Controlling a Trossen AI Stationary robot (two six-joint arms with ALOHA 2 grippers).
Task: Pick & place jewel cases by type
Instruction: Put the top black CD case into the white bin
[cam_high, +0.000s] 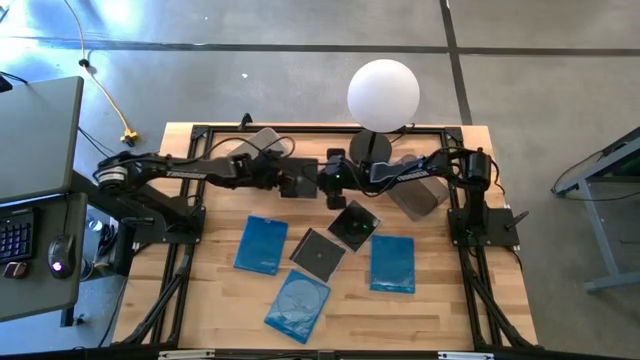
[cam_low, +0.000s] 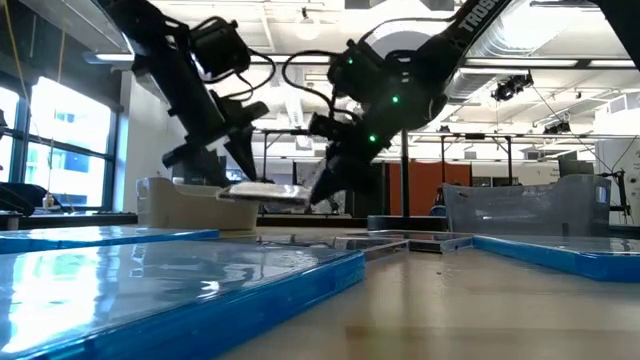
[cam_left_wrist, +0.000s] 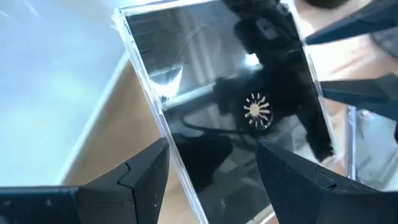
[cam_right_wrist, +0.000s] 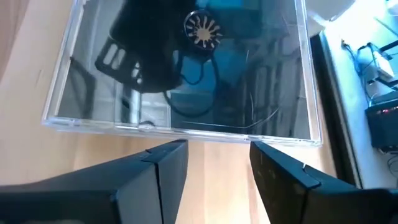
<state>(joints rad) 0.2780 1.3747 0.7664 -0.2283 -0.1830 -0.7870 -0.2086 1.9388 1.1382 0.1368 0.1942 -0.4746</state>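
Grippers meet mid-table: left gripper (cam_left_wrist: 211, 171) clamps flat square black jewel case (cam_left_wrist: 236, 106) aloft, right gripper (cam_right_wrist: 217, 155) spread just beside it.

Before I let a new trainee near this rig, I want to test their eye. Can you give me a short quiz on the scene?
1. How many blue cases lie on the table?
2. True or false: the dark case at the left tool lies flat on the table.
3. Where do the left tool and the right tool meet?
A) at the back middle of the table
B) at the front left corner
C) at the front right corner

Key:
1. Three.
2. False: it hangs above the table.
3. A.
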